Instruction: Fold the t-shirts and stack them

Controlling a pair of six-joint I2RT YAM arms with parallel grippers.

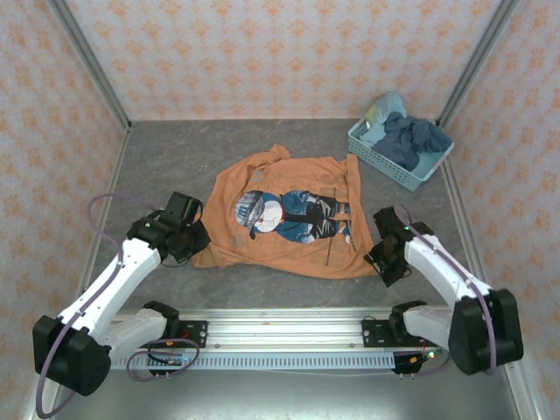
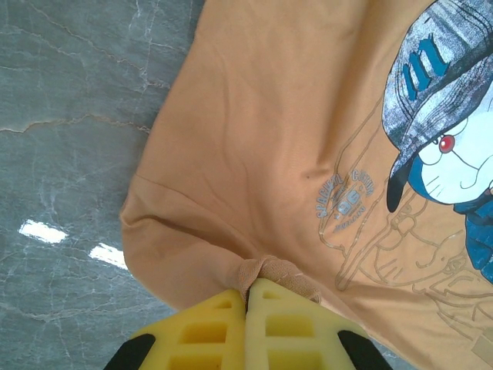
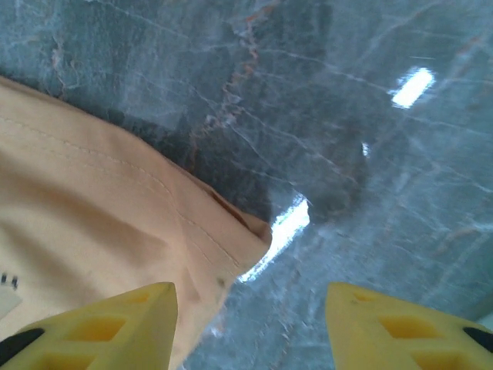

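Overhead, an orange t-shirt (image 1: 289, 214) lay spread on the grey bench (image 1: 175, 157), its cartoon print (image 1: 293, 214) facing up, stretched between the two sets of fingers. The left fingers (image 2: 248, 316) were pressed shut on a small pucker of the shirt's edge at its near corner, the cloth fanning away from their tips. The right fingers (image 1: 378, 258) stood partly apart and held nothing; the wrist view showed the shirt's other near corner reaching into the gap between the two tips, with bare bench only on the right-hand side of the gap. Well beyond the right fingers, a light-blue basket (image 1: 385, 162) held the blue t-shirts (image 1: 411, 140), bunched and not yet folded.

The step in hand appeared to be taking hold of the second corner so both sides could lift together. To do it well, the right fingers would likely need to close with the hemmed corner still between them, low enough to catch the cloth rather than skim the bench. The pinch should take only a little cloth, matching the left side, so the fold comes over evenly.
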